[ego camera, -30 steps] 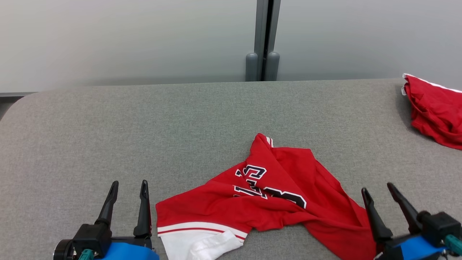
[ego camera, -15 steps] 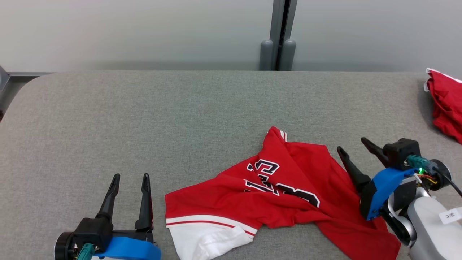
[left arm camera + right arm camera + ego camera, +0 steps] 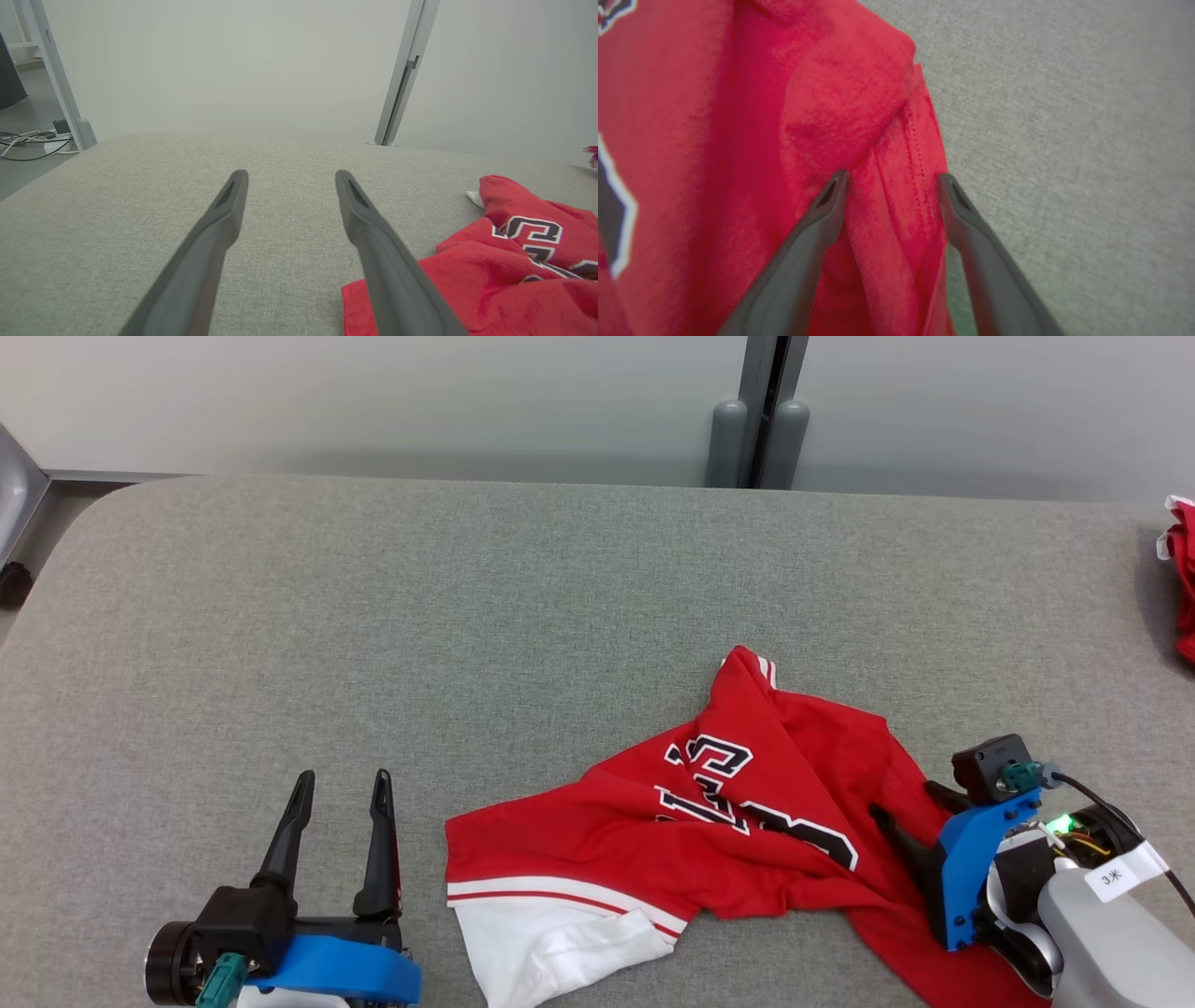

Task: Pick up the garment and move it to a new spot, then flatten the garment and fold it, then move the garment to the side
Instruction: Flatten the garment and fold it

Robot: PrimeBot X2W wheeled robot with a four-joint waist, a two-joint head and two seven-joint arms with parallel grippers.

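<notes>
Right end effector (image 3: 904, 800), spread wide, straddles an edge fold of the crumpled red garment (image 3: 747, 840) (lower right of frame, on the tabletop (image 3: 373, 616)); left end effector (image 3: 341, 782) hovers released. Lifting, flattening, folding apparently remain.

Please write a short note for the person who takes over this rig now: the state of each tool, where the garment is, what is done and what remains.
Garment: the red jersey lies crumpled on the grey table, near its front edge, right of the middle.
Left: the left tool is open and empty, beside the jersey's left edge.
Right: the right tool is open at the jersey's right edge, a hem fold between its fingers; no grip yet.
Done: nothing visible.
Remaining: grasp, move, flatten, fold, set aside.
</notes>
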